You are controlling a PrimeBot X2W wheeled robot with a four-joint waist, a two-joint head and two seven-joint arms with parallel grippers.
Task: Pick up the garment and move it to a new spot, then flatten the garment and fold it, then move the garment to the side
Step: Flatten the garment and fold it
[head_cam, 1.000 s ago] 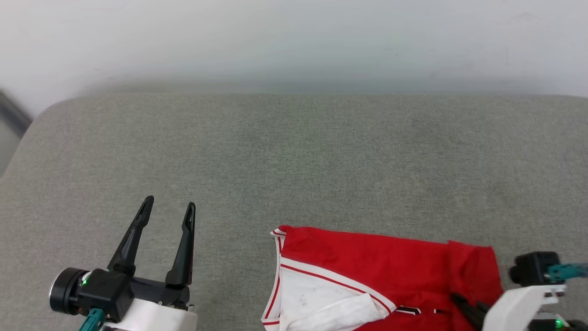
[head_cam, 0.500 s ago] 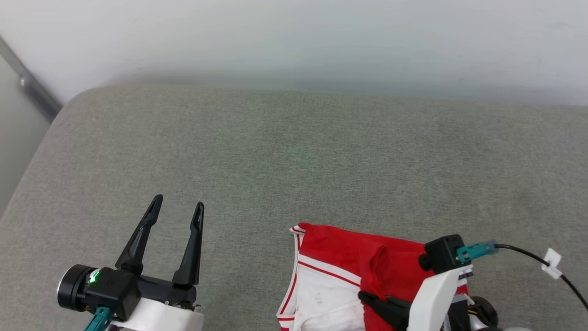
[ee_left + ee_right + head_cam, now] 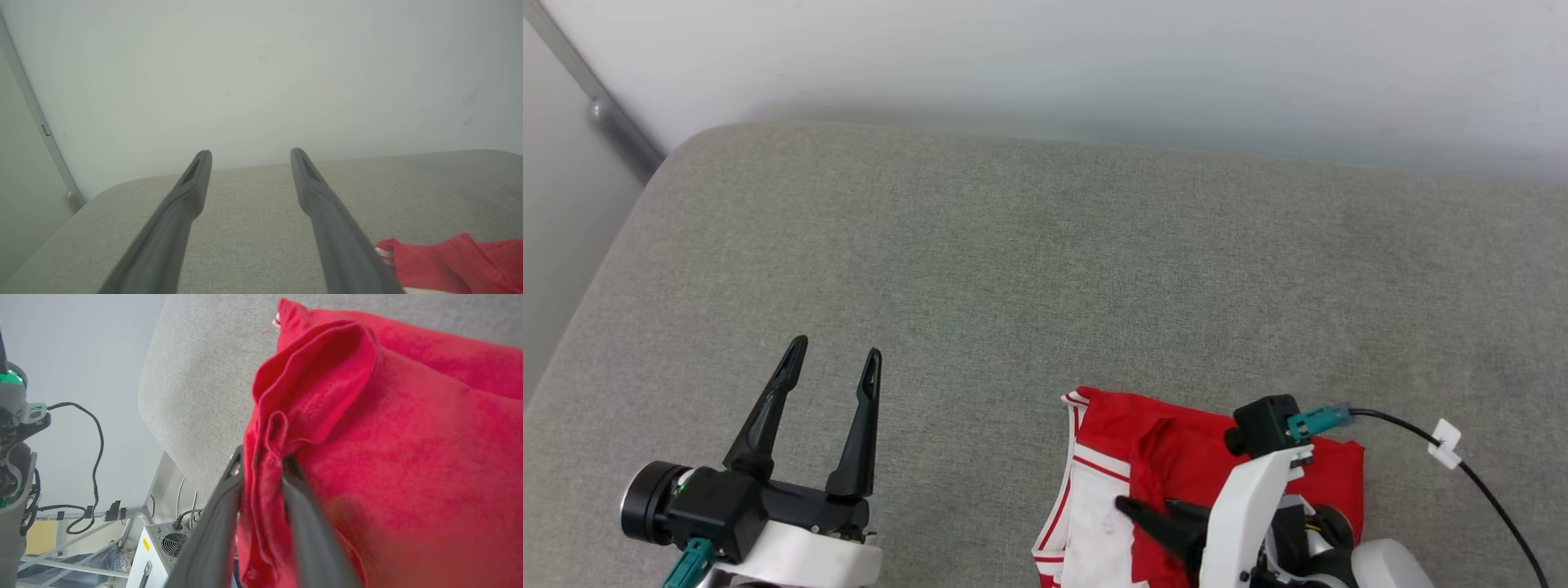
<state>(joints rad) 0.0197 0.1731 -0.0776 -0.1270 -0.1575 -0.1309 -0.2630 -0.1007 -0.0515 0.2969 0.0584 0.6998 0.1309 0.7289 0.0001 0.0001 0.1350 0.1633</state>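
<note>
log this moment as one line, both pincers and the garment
left pincer: open, empty, over grey surface | right pincer: fold of garment between fingers, grip unclear | garment: bunched on grey surface

A grey fabric cushion [image 3: 1013,269] lies under soft, even light. A plain white wall [image 3: 1045,65] rises just behind the cushion, and a grey metal rail [image 3: 613,122] slants past its far left corner
</note>
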